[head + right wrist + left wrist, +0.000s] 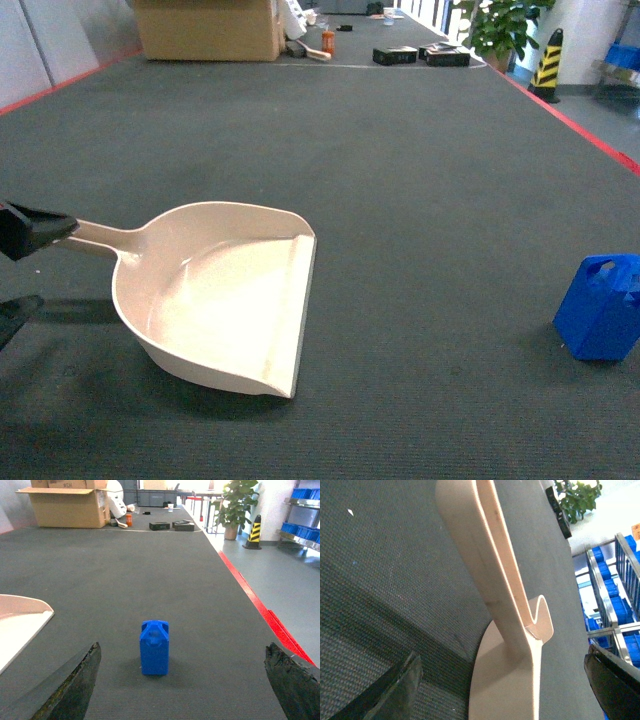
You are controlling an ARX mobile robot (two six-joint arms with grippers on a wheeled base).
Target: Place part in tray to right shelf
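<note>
The beige tray (pixel 222 292) lies on the dark mat left of centre with nothing in it, its handle (pixel 100 236) pointing left. My left gripper (pixel 502 680) is open, and the handle (pixel 490 565) runs between its wide-spread fingers (pixel 400 690). The small blue part (pixel 603 306) stands upright on the mat at the far right, well apart from the tray. In the right wrist view the part (pixel 154 647) stands ahead of my right gripper (pixel 183 650), which is open and holds nothing. A steel rack (pixel 612 625) shows at the edge; I cannot tell whether it is the right shelf.
Blue crates (pixel 615 597) fill the steel rack. A red line (pixel 590 135) marks the mat's right edge. A cardboard box (pixel 208 28), black boxes (pixel 420 54), a potted plant (pixel 505 25) and a striped post (pixel 547 62) stand at the far end.
</note>
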